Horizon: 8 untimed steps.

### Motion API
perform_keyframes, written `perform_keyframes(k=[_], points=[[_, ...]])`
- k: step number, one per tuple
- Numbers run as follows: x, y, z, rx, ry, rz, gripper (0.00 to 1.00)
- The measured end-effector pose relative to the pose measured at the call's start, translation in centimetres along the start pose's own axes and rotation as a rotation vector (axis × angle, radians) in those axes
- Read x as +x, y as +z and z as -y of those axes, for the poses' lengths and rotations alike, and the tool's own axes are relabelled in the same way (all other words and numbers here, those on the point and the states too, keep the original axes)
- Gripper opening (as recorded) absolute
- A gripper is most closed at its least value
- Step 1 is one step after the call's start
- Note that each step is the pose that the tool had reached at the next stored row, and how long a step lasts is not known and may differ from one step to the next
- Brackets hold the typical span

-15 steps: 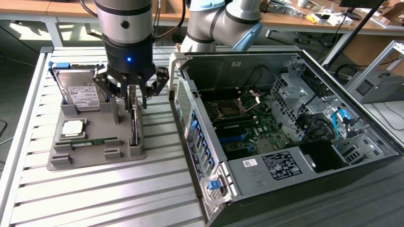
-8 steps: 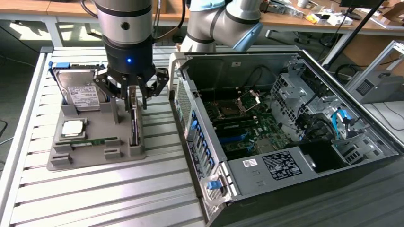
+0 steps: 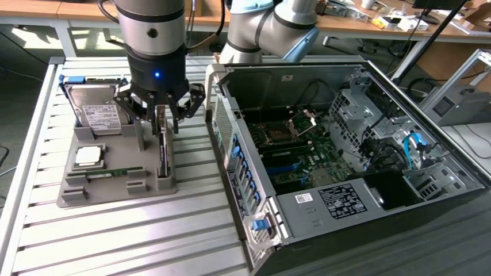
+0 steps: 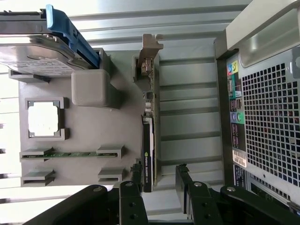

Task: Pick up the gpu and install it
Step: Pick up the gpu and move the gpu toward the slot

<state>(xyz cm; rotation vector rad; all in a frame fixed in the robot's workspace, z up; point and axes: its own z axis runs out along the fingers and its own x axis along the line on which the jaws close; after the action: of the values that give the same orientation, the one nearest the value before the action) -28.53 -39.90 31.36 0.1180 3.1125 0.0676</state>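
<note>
- Both-sided straddling of the gpu (image 4: 149, 140), with gripper (image 4: 159, 171) fingers standing apart, clamping nothing.
- Sitting off-centre over the card's top edge, it standing on edge in the tray (image 3: 115, 192) slot.
- Minding the case (image 3: 322, 144) wall just beyond.

1. The gpu (image 3: 162, 155), a thin dark circuit card standing on edge: in the exterior view its far end is hidden behind the black metal gripper (image 3: 165, 123).
2. Boxy silver hard drive (image 4: 33, 54) with blue rail: cut off by the wrist view's edge.
3. Perforated grey metal computer case (image 4: 269, 122): cut off likewise.
4. White label (image 3: 342, 200) inside the case: print too small to read.
</note>
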Motion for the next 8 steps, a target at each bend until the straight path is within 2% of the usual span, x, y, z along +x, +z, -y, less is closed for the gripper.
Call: perform_keyframes(k=[8], points=[[0.0,0.18,0.01,0.0,0.0,0.0,0.42]])
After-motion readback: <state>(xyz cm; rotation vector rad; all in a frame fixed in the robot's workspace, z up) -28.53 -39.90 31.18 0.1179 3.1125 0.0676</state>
